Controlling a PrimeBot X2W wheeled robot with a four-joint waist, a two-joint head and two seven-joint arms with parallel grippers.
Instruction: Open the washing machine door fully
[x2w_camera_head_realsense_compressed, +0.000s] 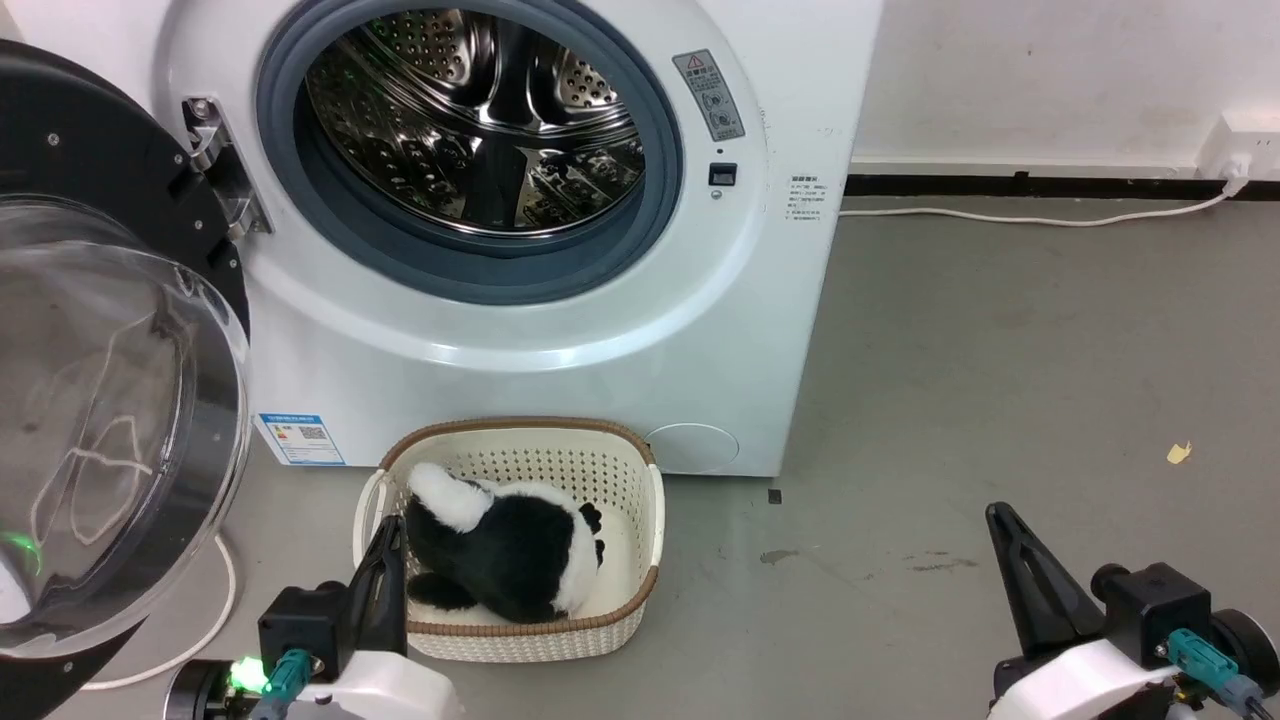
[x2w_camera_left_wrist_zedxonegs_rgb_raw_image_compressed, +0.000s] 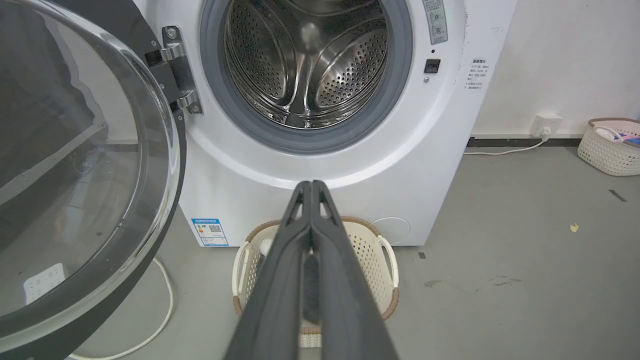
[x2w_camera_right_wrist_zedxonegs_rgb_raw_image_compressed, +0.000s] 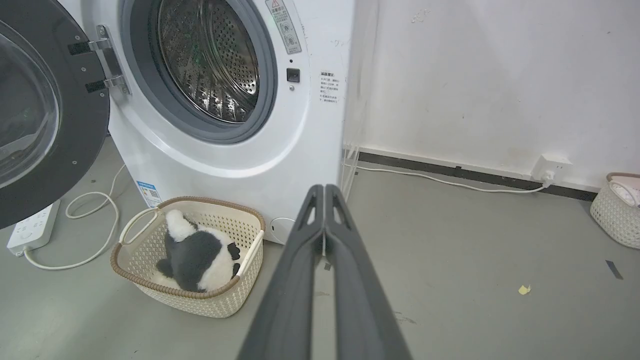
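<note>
At nine o'clock in the head view you have the door (x2w_camera_head_realsense_compressed: 100, 420) standing wide open off the washer (x2w_camera_head_realsense_compressed: 560, 340). Its black ring and clear bowl face you, and it hangs on the metal hinge (x2w_camera_head_realsense_compressed: 215, 160) at the nine o'clock edge of the opening. At twelve o'clock the drum (x2w_camera_head_realsense_compressed: 470, 120) shows its punched steel inside a grey rim. Your left gripper (x2w_camera_head_realsense_compressed: 388, 530) sits at seven o'clock, clear of the door, its fingers pressed together on nothing. Its tip overlaps the nine o'clock rim of the basket (x2w_camera_head_realsense_compressed: 640, 470), and you cannot tell whether the two touch. Your right gripper (x2w_camera_head_realsense_compressed: 1000, 515) sits at five o'clock over the grey floor (x2w_camera_head_realsense_compressed: 950, 380), well apart from the washer, its fingers likewise meeting tip to tip and empty. At six o'clock the basket stands just in front of the washer with a black-and-white plush (x2w_camera_head_realsense_compressed: 500, 550) lying in it. At two o'clock a white cable (x2w_camera_head_realsense_compressed: 1000, 215) runs along the floor to a wall socket (x2w_camera_head_realsense_compressed: 1235, 150), and at four o'clock a small yellow scrap (x2w_camera_head_realsense_compressed: 1180, 452) lies on the floor. From the right wrist you see a power strip (x2w_camera_right_wrist_zedxonegs_rgb_raw_image_compressed: 32, 227) on the floor at eight o'clock, below the door, and a second basket (x2w_camera_right_wrist_zedxonegs_rgb_raw_image_compressed: 612, 215) at three o'clock by the wall.
</note>
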